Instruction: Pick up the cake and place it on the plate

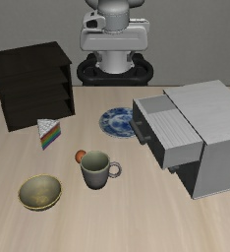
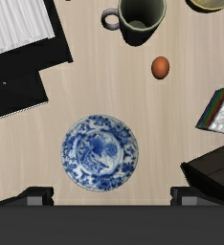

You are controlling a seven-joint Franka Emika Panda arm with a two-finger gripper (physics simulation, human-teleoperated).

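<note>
Gripper (image 2: 112, 198) hangs above the blue-patterned plate (image 2: 100, 153), jaws wide apart and empty; the cake slice (image 1: 50, 133) sits by the black cabinet (image 1: 33, 84), well apart from the plate

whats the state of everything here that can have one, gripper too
plate: flat on the table, nothing on it
cake: on the table by the shelf, not held
gripper: open, empty, above the plate
drawer: pulled out
mug: upright
bowl: upright, empty
egg: on the table by the mug
</note>
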